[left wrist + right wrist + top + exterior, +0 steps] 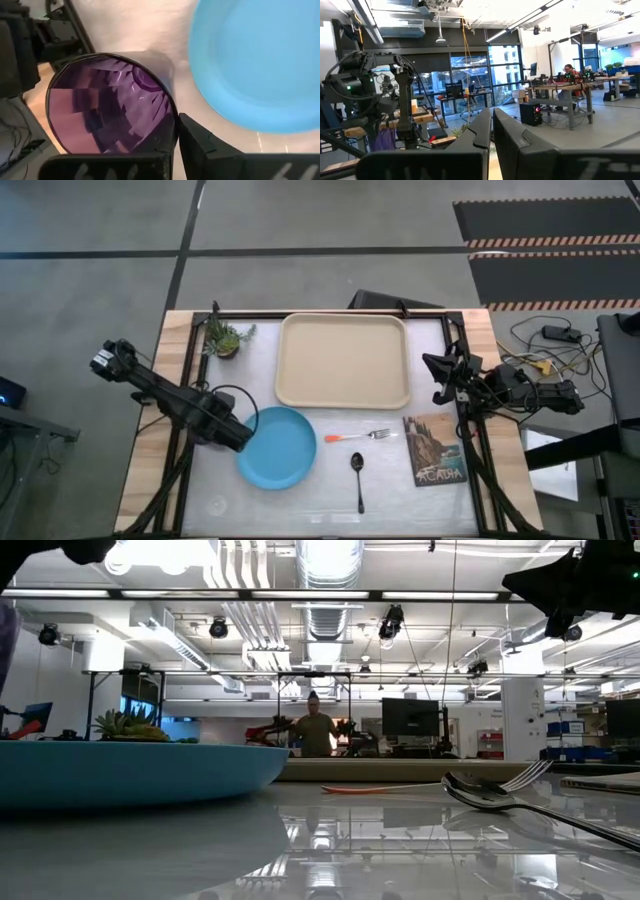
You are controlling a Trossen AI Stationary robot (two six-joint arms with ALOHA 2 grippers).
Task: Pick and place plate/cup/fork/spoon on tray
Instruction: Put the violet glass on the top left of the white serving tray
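My left gripper is at the left rim of the light-blue plate and is shut on the purple ribbed cup. A sliver of the cup shows at the low view's left edge. The plate lies flat on the table in front of the beige tray. The orange-handled fork and the dark spoon lie on the table to the plate's right. My right gripper is shut and empty, held above the table to the right of the tray. My left gripper pinches the cup's wall at its rim, with one finger inside the mouth and the other finger outside. The cup's open mouth faces the wrist and its bottom points away. Whether its bottom touches the table does not show.
A small potted plant stands at the tray's far left corner. An "ACADIA" book lies to the right of the fork. A dark frame runs along the table's edges. A person stands far off in the room.
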